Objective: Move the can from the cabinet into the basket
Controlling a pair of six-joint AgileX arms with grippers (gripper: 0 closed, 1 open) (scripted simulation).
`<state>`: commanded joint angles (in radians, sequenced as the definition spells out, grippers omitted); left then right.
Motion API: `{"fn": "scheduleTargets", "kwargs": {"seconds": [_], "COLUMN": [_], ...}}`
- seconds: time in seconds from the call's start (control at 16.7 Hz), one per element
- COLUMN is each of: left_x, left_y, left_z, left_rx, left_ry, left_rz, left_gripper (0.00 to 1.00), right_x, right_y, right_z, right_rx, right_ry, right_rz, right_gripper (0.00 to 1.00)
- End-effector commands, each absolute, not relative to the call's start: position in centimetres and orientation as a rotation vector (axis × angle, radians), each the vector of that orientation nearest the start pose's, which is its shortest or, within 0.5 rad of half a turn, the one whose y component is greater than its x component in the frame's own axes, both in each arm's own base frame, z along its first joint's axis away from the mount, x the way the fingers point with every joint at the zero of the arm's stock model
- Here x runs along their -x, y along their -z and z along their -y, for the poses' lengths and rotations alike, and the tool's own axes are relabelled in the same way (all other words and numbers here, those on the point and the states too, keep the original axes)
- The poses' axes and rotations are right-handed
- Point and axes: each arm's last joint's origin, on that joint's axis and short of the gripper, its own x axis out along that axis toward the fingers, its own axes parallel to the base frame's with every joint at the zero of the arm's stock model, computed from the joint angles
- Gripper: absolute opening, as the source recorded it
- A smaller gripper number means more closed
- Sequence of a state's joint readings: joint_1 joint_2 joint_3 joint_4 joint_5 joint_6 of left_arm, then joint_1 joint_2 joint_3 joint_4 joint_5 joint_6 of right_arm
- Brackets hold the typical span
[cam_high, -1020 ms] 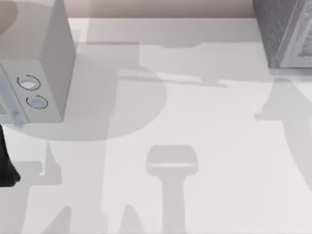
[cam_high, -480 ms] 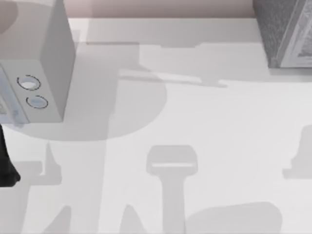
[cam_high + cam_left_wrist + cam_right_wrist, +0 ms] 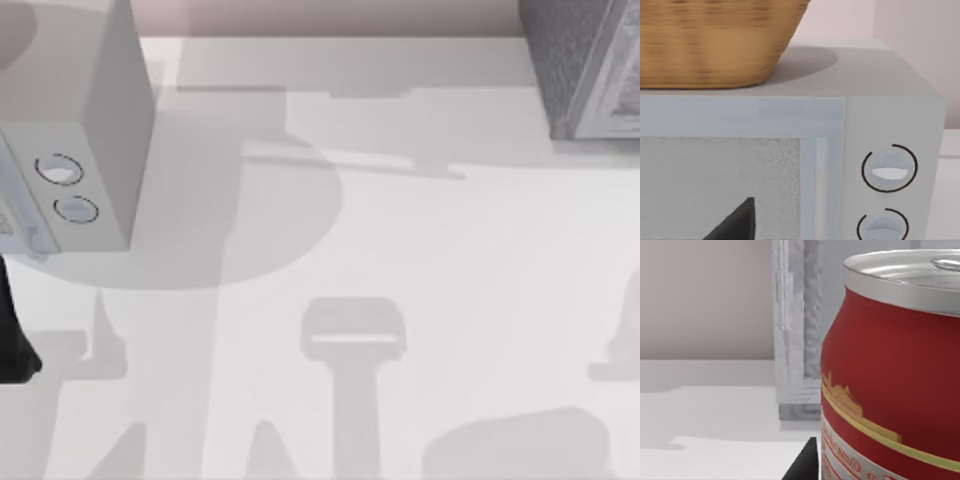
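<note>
The red can (image 3: 890, 380), with its yellow label and silver top, stands upright very close in the right wrist view. My right gripper is shut on it, and one dark fingertip (image 3: 802, 466) lies against its side. Behind the can rises the pale frame of the cabinet (image 3: 795, 325). In the top view the dark grey speckled cabinet (image 3: 575, 60) sits at the table's far right corner. The woven basket (image 3: 710, 40) rests on top of the pale grey box with two round dials (image 3: 890, 167). My left arm (image 3: 12, 345) is parked at the left edge.
The dial box (image 3: 85, 120) fills the table's far left corner. A dark part of my left gripper (image 3: 735, 225) shows in front of its glass door. Only shadows lie on the white table (image 3: 420, 250) between the box and the cabinet.
The right arm's shadow has left the spot below the cabinet and slid to the table's front right corner. The left arm has not moved.
</note>
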<state>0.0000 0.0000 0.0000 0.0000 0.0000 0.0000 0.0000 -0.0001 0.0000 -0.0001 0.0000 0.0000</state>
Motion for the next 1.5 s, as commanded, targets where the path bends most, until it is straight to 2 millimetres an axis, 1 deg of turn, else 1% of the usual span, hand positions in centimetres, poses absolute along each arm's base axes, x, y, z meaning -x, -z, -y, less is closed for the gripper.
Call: {"fn": "scheduleTargets", "kwargs": {"seconds": [0.12, 0.24, 0.36, 0.48, 0.66, 0.84, 1.02, 1.2, 1.32, 1.5], "left_x": [-10.6, -10.6, -10.6, -10.6, -10.6, -10.6, -10.6, -10.6, -10.6, -10.6], "left_y": [-16.0, -16.0, -16.0, -16.0, -16.0, -16.0, -16.0, -16.0, -16.0, -16.0], "left_z": [0.1, 0.1, 0.1, 0.1, 0.1, 0.1, 0.1, 0.1, 0.1, 0.1], "left_rx": [0.000, 0.000, 0.000, 0.000, 0.000, 0.000, 0.000, 0.000, 0.000, 0.000], "left_ry": [0.000, 0.000, 0.000, 0.000, 0.000, 0.000, 0.000, 0.000, 0.000, 0.000], "left_rz": [0.000, 0.000, 0.000, 0.000, 0.000, 0.000, 0.000, 0.000, 0.000, 0.000], "left_gripper": [1.00, 1.00, 1.00, 1.00, 1.00, 1.00, 1.00, 1.00, 1.00, 1.00], "right_x": [-10.6, -10.7, -11.1, -11.7, -13.4, -16.3, -20.0, -23.6, -25.6, -27.5], "right_y": [-15.7, -16.1, -16.9, -18.1, -20.4, -22.5, -23.7, -23.3, -22.1, -19.0], "right_z": [0.1, 0.0, -0.2, -0.6, -1.7, -3.6, -6.8, -11.3, -14.8, -20.3], "right_rx": [-0.002, -0.001, -0.001, 0.001, 0.003, 0.006, 0.008, 0.008, 0.008, 0.005], "right_ry": [-0.002, -0.002, -0.001, 0.000, 0.001, 0.002, 0.002, 0.002, 0.001, -0.001], "right_rz": [-0.016, -0.016, -0.016, -0.016, -0.015, -0.014, -0.012, -0.008, -0.006, -0.003], "right_gripper": [0.00, 0.00, 0.00, 0.00, 0.00, 0.00, 0.00, 0.00, 0.00, 0.00]}}
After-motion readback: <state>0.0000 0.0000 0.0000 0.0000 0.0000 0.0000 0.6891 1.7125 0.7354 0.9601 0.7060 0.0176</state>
